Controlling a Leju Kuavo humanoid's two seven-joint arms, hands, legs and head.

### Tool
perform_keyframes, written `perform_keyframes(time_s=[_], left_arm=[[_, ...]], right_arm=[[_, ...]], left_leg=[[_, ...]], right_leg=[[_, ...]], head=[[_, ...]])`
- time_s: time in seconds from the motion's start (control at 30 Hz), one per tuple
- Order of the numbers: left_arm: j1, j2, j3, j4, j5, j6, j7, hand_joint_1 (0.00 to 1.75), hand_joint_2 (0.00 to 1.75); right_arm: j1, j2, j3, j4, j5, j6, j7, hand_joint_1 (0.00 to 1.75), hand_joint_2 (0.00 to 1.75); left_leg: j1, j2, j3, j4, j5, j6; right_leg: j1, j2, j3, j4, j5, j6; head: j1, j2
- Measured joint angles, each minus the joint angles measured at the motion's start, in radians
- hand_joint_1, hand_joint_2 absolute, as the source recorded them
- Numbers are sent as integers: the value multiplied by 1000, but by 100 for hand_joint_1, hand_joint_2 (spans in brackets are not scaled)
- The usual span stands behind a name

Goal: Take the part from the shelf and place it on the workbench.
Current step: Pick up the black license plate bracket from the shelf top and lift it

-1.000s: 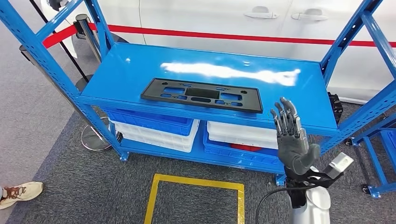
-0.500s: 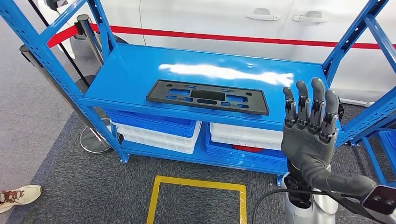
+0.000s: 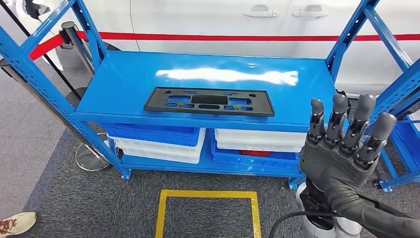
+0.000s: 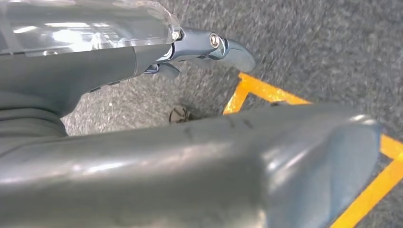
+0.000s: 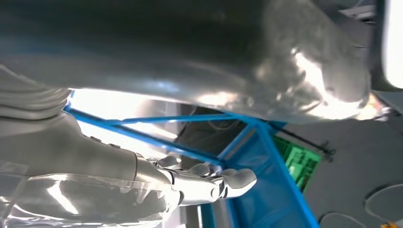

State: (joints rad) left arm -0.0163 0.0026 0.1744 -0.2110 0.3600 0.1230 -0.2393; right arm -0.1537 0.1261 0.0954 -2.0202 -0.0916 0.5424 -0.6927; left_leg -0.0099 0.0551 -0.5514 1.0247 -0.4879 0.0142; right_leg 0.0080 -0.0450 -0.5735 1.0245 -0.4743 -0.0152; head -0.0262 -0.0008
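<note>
Standing across the middle of the head view, the blue shelf dominates the scene, backed by a white car behind a red barrier belt; its top deck sits at reaching height, presumably so the robot can lift from it without bending; below it, blue and white bins fill the lower tier. Flat on that top deck near the front edge lies the part, a long black plate with cut-outs, untouched. Raised to the right of the shelf, well apart from the part, the right hand is spread wide and holds nothing, likely readying a reach; the left hand hangs over the grey floor, its fingers too hidden to judge. A yellow floor marking frames the standing spot.
</note>
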Motion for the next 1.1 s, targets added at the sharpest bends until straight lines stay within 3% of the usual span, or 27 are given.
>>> perform_keyframes(time_s=[0.07, 0.17, 0.2, 0.23, 0.27, 0.33, 0.4, 0.5, 0.57, 0.6, 0.67, 0.7, 0.73, 0.77, 0.83, 0.87, 0.9, 0.97, 1.03, 1.1], left_arm=[[-1, -1, 4, 0, -4, -4, 1, 0, 0], [2, -3, 13, 2, -5, -15, 2, 0, 0], [3, -3, 15, 2, -5, -17, 2, 0, 0], [4, -3, 17, 3, -5, -20, 0, 0, 0], [6, -3, 18, 3, -5, -22, -1, 0, 0], [6, -4, 22, 3, -6, -24, -5, 0, 0], [6, -5, 24, 4, -7, -26, -8, 0, 0], [5, -6, 25, 5, -8, -28, -13, 0, 0], [4, -6, 26, 5, -12, -31, -14, 0, 0], [4, -6, 28, 5, -15, -33, -14, 0, 0], [4, -6, 31, 5, -18, -37, -14, 0, 0], [5, -6, 32, 5, -18, -38, -14, 0, 0], [5, -7, 32, 5, -19, -39, -14, 0, 0], [5, -7, 33, 5, -19, -39, -14, 0, 0], [6, -8, 34, 5, -21, -39, -14, 0, 0], [6, -10, 35, 5, -22, -39, -14, 0, 0], [5, -12, 37, 6, -22, -39, -14, 0, 0], [3, -15, 39, 7, -22, -39, -15, 0, 0], [0, -15, 40, 6, -22, -39, -15, 0, 0], [-1, -15, 41, 6, -23, -39, -16, 0, 0]], right_arm=[[1, -4, 10, 8, 21, -20, 0, 0, 0], [3, -17, 40, 22, 42, -55, 0, 0, 0], [4, -22, 48, 27, 44, -60, 0, 0, 0], [5, -27, 56, 33, 45, -64, 0, 0, 0], [6, -30, 62, 37, 44, -66, 0, 0, 0], [6, -38, 73, 46, 43, -71, 0, 0, 0], [6, -44, 81, 53, 43, -74, 0, 0, 0], [7, -52, 91, 61, 45, -78, 0, 0, 0], [7, -59, 96, 64, 44, -87, 0, 0, 0], [7, -63, 99, 66, 43, -94, 0, 0, 0], [12, -72, 106, 71, 40, -103, 0, 0, 0], [15, -75, 109, 74, 39, -104, 0, 0, 0], [17, -77, 111, 77, 39, -105, 0, 0, 0], [18, -79, 114, 80, 40, -106, 0, 0, 0], [19, -82, 119, 83, 40, -105, 0, 0, 0], [19, -83, 121, 84, 40, -105, 0, 0, 0], [18, -83, 122, 85, 41, -105, 0, 0, 0], [18, -84, 125, 87, 43, -105, 0, 0, 0], [19, -84, 128, 88, 43, -106, 0, 0, 0], [18, -84, 129, 89, 43, -104, 0, 0, 0]], left_leg=[[2, -18, -14, 37, -28, -12], [13, -46, -101, 220, -114, -29], [17, -46, -126, 268, -126, -33], [21, -46, -134, 280, -117, -37], [25, -46, -122, 249, -88, -41], [31, -47, -62, 115, -18, -48], [31, -50, -21, 23, 11, -41], [26, -52, -17, 8, 9, -16], [27, -51, -14, 3, 9, 0], [27, -51, -11, 1, 8, 6], [24, -51, -9, 1, 4, 15], [22, -52, -6, 1, 1, 17], [19, -53, -1, 1, -3, 18], [16, -54, 6, 1, -8, 19], [12, -56, 22, 0, -20, 18], [10, -57, 29, -1, -26, 16], [10, -57, 33, -1, -31, 12], [11, -56, 38, -8, -36, 2], [10, -54, 48, -13, -43, -9], [10, -53, 29, 42, -67, -18]], right_leg=[[-9, 7, 5, -12, 7, -6], [-14, 15, 7, -17, 9, -9], [-15, 18, 8, -17, 9, -9], [-16, 22, 8, -16, 8, -8], [-18, 25, 10, -15, 6, -5], [-23, 31, 13, -8, -1, 6], [-22, 35, 10, 1, -7, 19], [-22, 37, 8, 1, -7, 35], [-25, 38, -4, 29, -27, 43], [-26, 38, -26, 75, -51, 47], [-25, 39, -99, 210, -103, 49], [-25, 39, -134, 266, -115, 49], [-23, 39, -153, 288, -107, 46], [-21, 40, -153, 270, -79, 41], [-13, 41, -106, 150, 2, 23], [-7, 40, -79, 91, 28, 12], [-2, 40, -59, 48, 38, 3], [5, 39, -46, 18, 28, -7], [-2, 41, -28, -4, 24, -10], [-11, 40, 2, -29, 20, -13]], head=[[-1, 0], [-1, 0], [-1, 0], [-1, 0], [-1, 0], [-1, 0], [-2, 0], [-2, 0], [-2, 0], [-1, 0], [-1, 0], [0, 0], [0, 0], [0, 0], [-1, 0], [-3, 0], [-4, 0], [-6, 0], [-5, 0], [-7, 0]])
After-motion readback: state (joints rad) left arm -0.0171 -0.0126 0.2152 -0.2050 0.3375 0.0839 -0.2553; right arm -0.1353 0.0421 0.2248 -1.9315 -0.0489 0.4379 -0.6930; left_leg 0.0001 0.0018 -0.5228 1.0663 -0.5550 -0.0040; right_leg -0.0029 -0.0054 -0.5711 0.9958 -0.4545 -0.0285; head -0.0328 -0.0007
